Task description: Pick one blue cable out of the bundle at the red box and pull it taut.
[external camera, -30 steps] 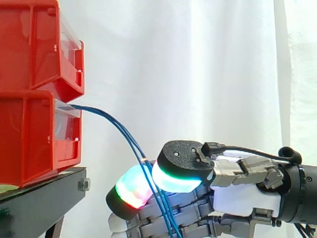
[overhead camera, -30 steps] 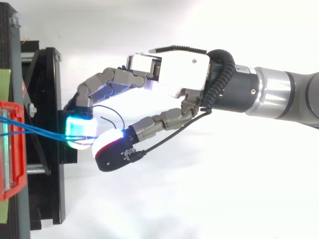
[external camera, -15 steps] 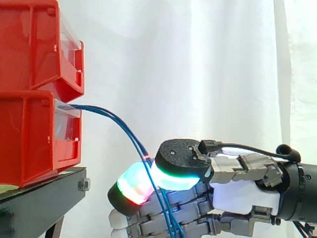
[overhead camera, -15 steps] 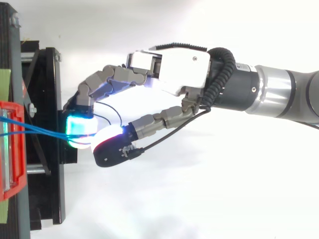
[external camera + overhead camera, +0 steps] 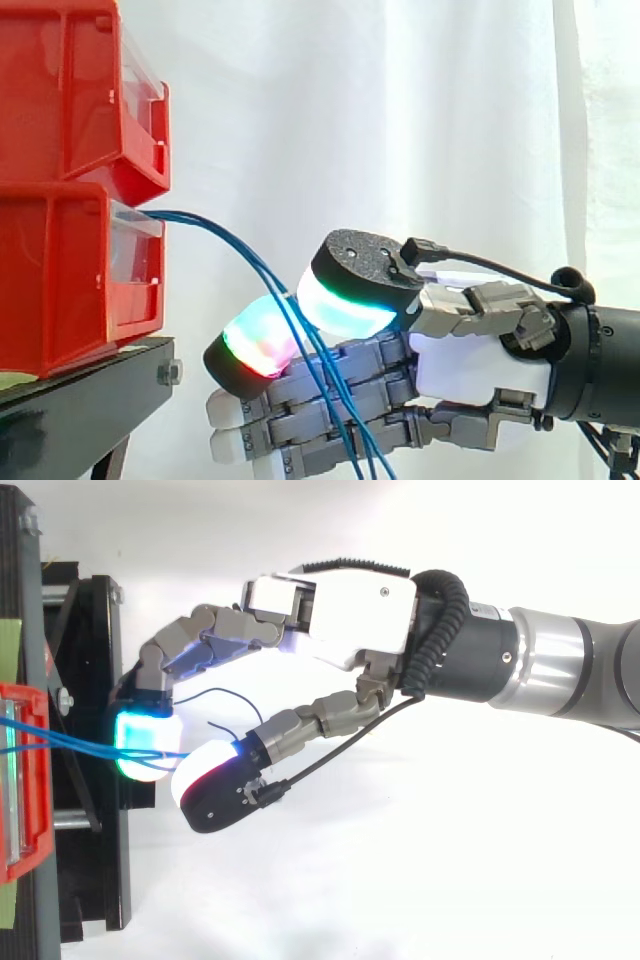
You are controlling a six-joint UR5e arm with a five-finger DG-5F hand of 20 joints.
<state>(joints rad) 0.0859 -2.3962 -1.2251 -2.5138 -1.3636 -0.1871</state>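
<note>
Blue cables (image 5: 270, 290) come out of the lower red bin (image 5: 60, 290) and sag down to the right in a loose curve. My hand (image 5: 480, 370) reaches in from the right, below the bins. Its thumb pad (image 5: 350, 290), glowing green and cyan, and a finger pad (image 5: 250, 350), glowing red and green, close on the cables from either side. Below the pinch the cables run on down across the other curled fingers. From above, the blue cables (image 5: 70, 743) lead from the bin (image 5: 25, 780) to the gap between the cyan fingertip (image 5: 145, 745) and the thumb of the hand (image 5: 340, 610).
A second red bin (image 5: 70, 90) is stacked on the lower one. Both rest on a black stand (image 5: 90, 390) whose edge lies just left of the fingertips (image 5: 100, 630). A white curtain hangs behind.
The hand has shifted a little left toward the bins and risen slightly. The cables stay between thumb and finger and still hang in a slack curve.
</note>
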